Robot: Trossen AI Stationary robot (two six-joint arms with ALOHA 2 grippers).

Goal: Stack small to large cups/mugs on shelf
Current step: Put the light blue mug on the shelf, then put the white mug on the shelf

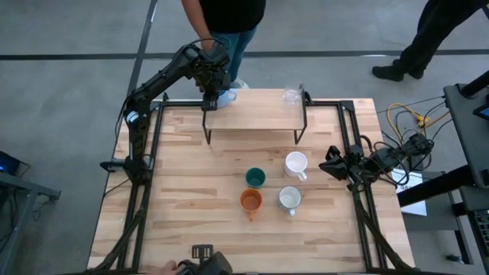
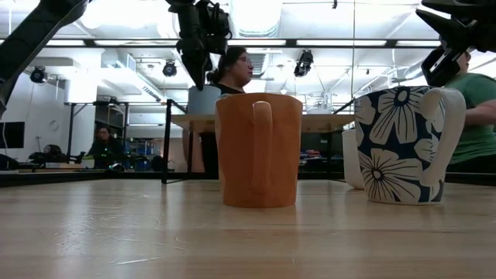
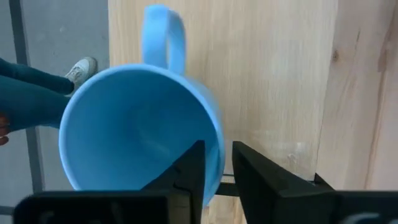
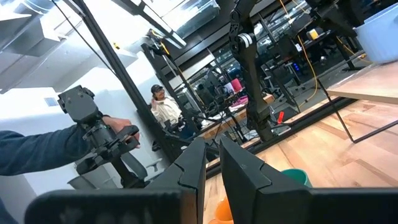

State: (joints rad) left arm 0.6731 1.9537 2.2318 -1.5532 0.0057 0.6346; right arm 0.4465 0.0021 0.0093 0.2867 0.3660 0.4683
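The shelf (image 1: 256, 114) stands at the table's far side. My left gripper (image 1: 212, 85) is above the shelf's left end, just opening around the light blue mug's rim. The mug also shows in the low view (image 2: 203, 99). The clear glass (image 1: 292, 95) stands on the shelf's right end. On the table stand the dark green cup (image 1: 255, 178), white mug (image 1: 296, 164), orange mug (image 1: 251, 201) and flower-patterned grey-white mug (image 1: 289, 198). My right gripper (image 1: 334, 163) waits by the table's right edge, its fingers nearly together and empty. My left gripper is opening around the light blue mug's rim wall (image 3: 219, 163), on the side opposite the handle (image 3: 165, 37). One finger (image 3: 189, 171) is inside the mug and one (image 3: 252, 171) outside. The fingers come from above, pointing down. The mug is upright at the shelf's left end; whether its base rests on the plank I cannot tell.
A person (image 1: 225, 19) stands just beyond the table's far edge, behind the shelf. Another person (image 1: 428, 38) stands at the far right. Black frame rails (image 1: 145, 176) run along both table sides. Bare tabletop lies left of the cups.
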